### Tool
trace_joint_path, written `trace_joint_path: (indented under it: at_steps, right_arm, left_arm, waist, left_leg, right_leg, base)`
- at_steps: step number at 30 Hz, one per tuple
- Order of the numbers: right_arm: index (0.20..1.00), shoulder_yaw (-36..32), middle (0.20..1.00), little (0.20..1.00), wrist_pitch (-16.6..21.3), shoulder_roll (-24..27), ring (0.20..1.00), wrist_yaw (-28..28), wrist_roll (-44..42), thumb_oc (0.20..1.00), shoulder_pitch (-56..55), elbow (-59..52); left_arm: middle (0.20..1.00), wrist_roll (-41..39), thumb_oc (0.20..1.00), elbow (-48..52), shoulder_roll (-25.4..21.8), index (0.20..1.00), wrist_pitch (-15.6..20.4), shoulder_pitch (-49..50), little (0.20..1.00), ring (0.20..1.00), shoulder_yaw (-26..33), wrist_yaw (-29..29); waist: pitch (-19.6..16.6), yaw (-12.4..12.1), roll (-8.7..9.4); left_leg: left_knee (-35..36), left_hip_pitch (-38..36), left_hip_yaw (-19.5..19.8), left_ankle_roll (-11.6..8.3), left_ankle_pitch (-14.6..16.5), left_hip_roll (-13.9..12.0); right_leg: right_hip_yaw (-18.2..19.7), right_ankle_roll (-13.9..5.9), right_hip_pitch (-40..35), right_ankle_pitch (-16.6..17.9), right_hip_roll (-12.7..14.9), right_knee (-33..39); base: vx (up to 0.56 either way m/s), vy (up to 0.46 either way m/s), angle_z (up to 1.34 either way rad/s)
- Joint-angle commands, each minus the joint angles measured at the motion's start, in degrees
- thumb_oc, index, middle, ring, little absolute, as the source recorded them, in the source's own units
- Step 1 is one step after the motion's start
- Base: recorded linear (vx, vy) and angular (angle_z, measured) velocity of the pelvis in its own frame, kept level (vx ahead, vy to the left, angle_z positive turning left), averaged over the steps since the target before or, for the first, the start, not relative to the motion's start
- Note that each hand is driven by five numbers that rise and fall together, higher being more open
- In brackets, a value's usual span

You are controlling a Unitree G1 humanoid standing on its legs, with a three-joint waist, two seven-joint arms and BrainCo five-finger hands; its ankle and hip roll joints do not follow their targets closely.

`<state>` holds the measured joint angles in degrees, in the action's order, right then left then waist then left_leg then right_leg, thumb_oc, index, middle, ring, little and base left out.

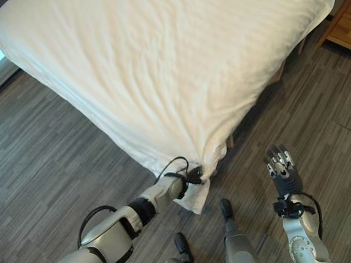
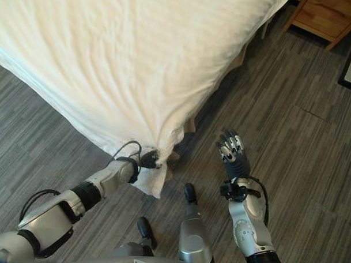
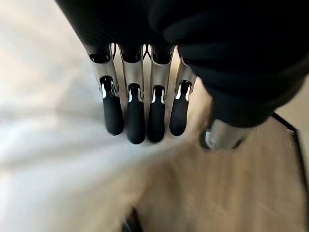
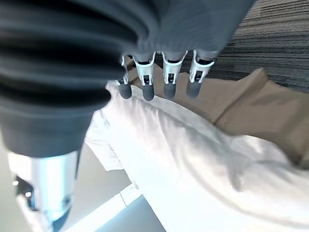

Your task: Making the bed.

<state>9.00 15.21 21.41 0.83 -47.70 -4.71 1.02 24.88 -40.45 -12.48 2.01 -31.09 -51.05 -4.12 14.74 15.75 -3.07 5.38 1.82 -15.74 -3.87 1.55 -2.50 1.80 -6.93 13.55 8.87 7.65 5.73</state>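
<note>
Two hands are showing. My left hand (image 1: 192, 177) is reaching into the white duvet (image 1: 160, 67) at the bed's near corner, its fingers (image 3: 135, 120) curled against the cloth. My right hand (image 1: 282, 167) is hovering open over the floor (image 1: 42, 161). I judge I'm squaring this corner; next calls for gripping and tugging.

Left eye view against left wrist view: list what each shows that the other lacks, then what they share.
Left eye view adds: the right robot hand, open above the grey floor, and a wooden cabinet. Left wrist view adds: the left robot hand's fingers, curled in a row against the cloth. Shared: the white duvet and the left robot hand at its corner.
</note>
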Motion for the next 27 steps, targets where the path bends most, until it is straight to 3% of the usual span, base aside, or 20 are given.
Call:
trace_joint_path:
  at_steps: [1, 3, 9, 11, 12, 14, 15, 16, 17, 18, 19, 21, 23, 24, 25, 27]
  right_arm:
    - [1.000, -2.36, 1.000, 1.000, 2.16, 2.46, 1.000, 0.22, 0.01, 1.000, 0.88, -2.77]
    - [1.000, -3.07, 1.000, 1.000, 2.19, 2.64, 1.000, 0.19, 0.25, 1.000, 0.71, -2.68]
    - [1.000, -5.65, 1.000, 1.000, 1.47, 3.31, 1.000, -0.59, 1.50, 1.000, -0.23, -2.60]
    - [1.000, -8.19, 1.000, 1.000, 1.14, 3.75, 1.000, -1.68, 2.62, 1.000, -0.92, -3.91]
    - [1.000, -8.06, 1.000, 1.000, 1.14, 3.66, 1.000, -1.78, 2.69, 1.000, -0.99, -4.01]
    - [1.000, -9.15, 1.000, 1.000, 1.41, 4.27, 1.000, -2.56, 3.13, 1.000, -0.81, -5.06]
    - [1.000, -10.05, 1.000, 1.000, 1.95, 4.71, 1.000, -2.91, 3.33, 1.000, -0.71, -5.65]
    - [1.000, -10.75, 1.000, 1.000, 2.41, 4.62, 1.000, -3.16, 3.85, 1.000, -0.78, -5.51]
    - [1.000, -10.61, 1.000, 1.000, 2.42, 4.59, 1.000, -3.15, 3.85, 1.000, -0.72, -5.50]
    - [1.000, -12.01, 1.000, 1.000, 3.28, 4.59, 1.000, -3.47, 4.87, 1.000, -0.63, -5.75]
    - [1.000, -12.81, 1.000, 1.000, 3.75, 4.44, 1.000, -3.86, 6.44, 1.000, -0.28, -5.18]
    - [1.000, -12.84, 1.000, 1.000, 3.87, 4.03, 1.000, -4.58, 7.25, 1.000, 1.38, -3.72]
    - [1.000, -11.53, 1.000, 1.000, 4.09, 3.80, 1.000, -4.35, 7.84, 1.000, 4.53, -2.63]
    - [0.200, -10.45, 0.200, 0.200, 4.02, 3.79, 0.200, -4.54, 7.71, 0.200, 6.35, -2.28]
    - [0.200, -6.63, 0.200, 0.200, 3.51, 3.71, 0.200, -5.29, 7.22, 0.200, 11.12, -1.00]
    - [0.200, -3.45, 0.200, 0.200, 2.77, 3.58, 0.200, -4.99, 7.41, 0.200, 15.05, 1.18]
  left_arm:
    - [1.000, -4.00, 1.000, 1.66, 9.84, 1.000, 5.07, 0.83, 1.000, 1.000, -2.73, -3.04]
    - [1.000, -5.89, 1.000, 4.24, 8.00, 1.000, 5.24, 1.06, 1.000, 1.000, -2.16, -4.23]
    - [1.000, -13.64, 1.000, 18.43, -3.85, 1.000, 5.40, 3.92, 1.000, 1.000, 3.13, -8.88]
    - [1.000, -36.81, 1.000, 27.06, -11.88, 1.000, 5.57, 9.23, 1.000, 1.000, 8.32, -15.06]
    - [1.000, -37.82, 1.000, 29.20, -14.12, 1.000, 5.55, 10.28, 1.000, 1.000, 8.36, -14.63]
    - [1.000, -56.73, 1.000, 33.37, -20.37, 1.000, 3.87, 16.09, 1.000, 1.000, 13.19, -19.23]
    - [1.000, -65.03, 1.000, 34.70, -22.08, 1.000, 3.23, 20.39, 1.000, 1.000, 18.50, -20.48]
    - [1.000, -68.69, 1.000, 35.87, -22.80, 1.000, 3.62, 24.33, 1.000, 1.000, 23.96, -20.77]
    - [1.000, -68.71, 1.000, 35.98, -22.89, 1.000, 3.56, 24.48, 1.000, 1.000, 24.12, -20.77]
    - [1.000, -73.50, 1.000, 35.87, -21.20, 1.000, 4.37, 29.74, 1.000, 1.000, 32.84, -19.79]
    - [1.000, -76.56, 1.000, 33.94, -17.41, 1.000, 7.12, 35.05, 1.000, 1.000, 41.98, -17.62]
    - [1.000, -79.21, 1.000, 32.55, -11.49, 1.000, 9.85, 38.34, 1.000, 1.000, 51.05, -14.64]
    - [1.000, -81.92, 1.000, 31.14, -6.25, 1.000, 12.29, 38.65, 1.000, 1.000, 55.64, -11.48]
    - [1.000, -82.90, 1.000, 32.11, -4.50, 1.000, 13.54, 38.83, 1.000, 1.000, 57.41, -10.29]
    - [1.000, -81.82, 1.000, 33.37, -3.05, 1.000, 15.79, 39.71, 1.000, 1.000, 58.60, -7.72]
    - [1.000, -80.70, 1.000, 33.57, -3.00, 1.000, 16.42, 39.43, 1.000, 1.000, 58.88, -6.66]
  waist:
    - [0.55, 1.62, -1.77]
    - [0.22, 1.39, -2.12]
    - [-1.17, 0.17, -3.24]
    - [-2.22, -0.30, -3.91]
    - [-2.63, -0.27, -3.78]
    - [-3.48, -0.53, -3.73]
    - [-3.93, -1.12, -3.67]
    - [-4.35, -1.71, -3.44]
    - [-4.53, -1.58, -3.33]
    - [-5.09, -2.86, -2.96]
    - [-5.81, -4.25, -2.19]
    - [-6.54, -6.27, -1.48]
    - [-6.93, -8.09, -0.86]
    - [-6.99, -8.93, -0.57]
    - [-6.80, -11.01, -0.20]
    - [-6.70, -12.38, 0.15]
  left_leg:
    - [-0.38, -2.53, 3.51, -0.15, -1.28, -2.14]
    - [-0.38, -2.72, 3.74, -0.10, -1.26, -2.09]
    - [-0.38, -3.70, 4.41, -0.04, -1.06, -1.84]
    - [-0.38, -4.74, 4.25, -0.14, -0.72, -1.84]
    - [-0.38, -4.62, 4.17, -0.14, -0.90, -1.76]
    - [-0.38, -5.05, 3.91, -0.25, -0.89, -1.79]
    - [-0.38, -5.48, 4.03, -0.28, -0.77, -1.87]
    - [-0.38, -5.63, 4.27, -0.31, -0.80, -1.85]
    - [-0.38, -5.36, 4.30, -0.31, -1.00, -1.77]
    - [-0.38, -5.81, 4.70, -0.33, -0.93, -1.88]
    - [-0.38, -6.03, 5.53, -0.30, -1.05, -1.84]
    - [-0.38, -6.25, 6.76, -0.16, -1.13, -1.75]
    - [-0.38, -6.28, 7.89, 0.06, -1.23, -1.53]
    - [-0.38, -6.05, 8.47, 0.18, -1.44, -1.37]
    - [-0.38, -6.06, 9.30, 0.42, -1.41, -1.14]
    - [-0.38, -5.74, 9.91, 0.59, -1.76, -0.82]
  right_leg:
    - [-0.04, 0.05, -0.33, 0.76, -1.61, -2.97]
    - [-0.30, 0.06, -0.76, 0.63, -1.45, -3.04]
    - [-0.94, 0.15, -2.51, 0.22, -1.03, -2.98]
    - [-0.95, 0.13, -3.74, -0.15, -1.03, -2.85]
    - [-0.89, 0.19, -3.65, 0.06, -0.92, -2.79]
    - [-0.60, 0.20, -3.96, 0.01, -1.11, -2.68]
    - [-0.64, 0.19, -4.35, -0.23, -1.21, -2.75]
    - [-0.68, 0.20, -4.60, -0.36, -1.18, -2.73]
    - [-0.68, 0.22, -4.35, -0.23, -1.09, -2.73]
    - [-1.01, 0.24, -5.04, -0.54, -1.08, -2.69]
    - [-1.63, 0.31, -5.93, -0.74, -0.95, -2.52]
    - [-2.48, 0.38, -6.92, -0.96, -0.73, -2.35]
    - [-3.42, 0.48, -7.70, -1.02, -0.47, -2.18]
    - [-3.95, 0.50, -7.81, -0.91, -0.26, -2.12]
    - [-4.67, 0.58, -8.56, -0.94, -0.01, -1.86]
    - [-5.30, 0.59, -8.72, -0.76, 0.23, -1.79]
  base:
    - [0.00, 0.000, 0.00]
    - [0.00, 0.000, 0.00]
    - [0.01, 0.008, 0.02]
    - [0.06, 0.041, 0.03]
    - [0.04, 0.033, 0.01]
    - [0.02, 0.012, -0.01]
    - [0.04, 0.013, -0.08]
    - [0.02, 0.001, -0.15]
    - [0.02, -0.014, -0.12]
    - [0.02, -0.037, 0.00]
    - [0.03, -0.047, 0.07]
    - [0.01, -0.042, 0.12]
    - [-0.02, -0.024, 0.44]
    - [-0.05, -0.013, 0.62]
    - [-0.06, -0.005, 0.55]
    - [-0.04, -0.005, 0.23]
